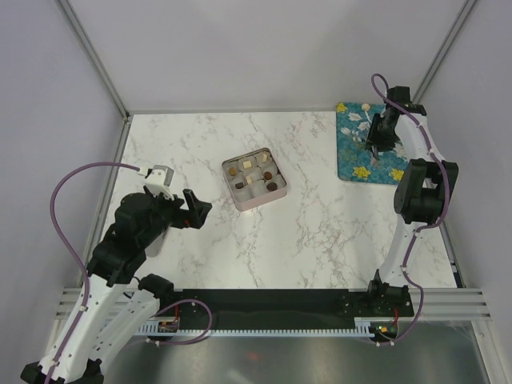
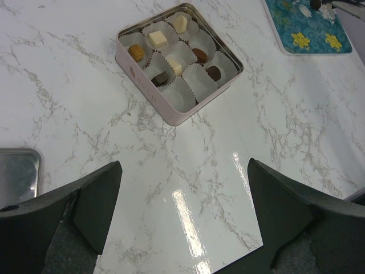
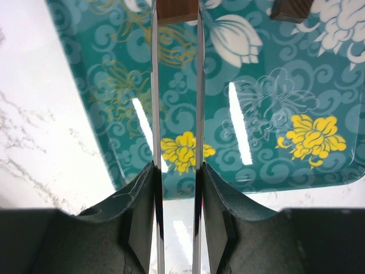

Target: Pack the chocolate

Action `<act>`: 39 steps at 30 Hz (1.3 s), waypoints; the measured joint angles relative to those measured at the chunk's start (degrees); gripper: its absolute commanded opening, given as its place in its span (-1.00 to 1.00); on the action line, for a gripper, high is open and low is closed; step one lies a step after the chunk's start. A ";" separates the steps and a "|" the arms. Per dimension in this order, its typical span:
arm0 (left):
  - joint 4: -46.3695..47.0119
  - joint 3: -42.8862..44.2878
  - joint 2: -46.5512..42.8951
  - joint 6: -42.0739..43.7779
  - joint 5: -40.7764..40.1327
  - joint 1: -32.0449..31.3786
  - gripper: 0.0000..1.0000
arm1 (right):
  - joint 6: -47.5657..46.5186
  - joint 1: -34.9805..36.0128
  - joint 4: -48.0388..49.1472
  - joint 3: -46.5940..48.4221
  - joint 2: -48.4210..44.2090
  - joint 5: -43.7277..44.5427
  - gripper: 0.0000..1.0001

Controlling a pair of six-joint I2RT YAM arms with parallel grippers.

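The pink tin [image 1: 240, 197] stands open mid-table with several chocolate pieces [image 1: 254, 178] in white paper cups. The left wrist view shows the tin [image 2: 149, 94] with cream [image 2: 158, 39], caramel [image 2: 136, 52] and dark [image 2: 213, 72] pieces; two near cups are empty. My left gripper [image 1: 194, 210] [image 2: 183, 191] is open and empty, left of the tin. My right gripper [image 1: 376, 146] [image 3: 177, 168] is shut on the thin metal tongs [image 3: 154, 85] over the teal tray [image 1: 352, 164]. A brown piece [image 3: 177, 8] sits between the tong tips. Another dark piece [image 3: 291, 8] lies on the tray.
The teal flowered tray [image 3: 256, 142] lies at the back right, its near rim below my right fingers. A metal lid [image 2: 20, 171] lies on the marble at the left under my left arm. Enclosure walls and posts border the table.
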 measured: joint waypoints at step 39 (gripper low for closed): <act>0.00 0.00 -1.03 0.00 -0.09 0.00 0.99 | 10.88 50.23 4.02 -27.80 -29.31 2.99 -0.17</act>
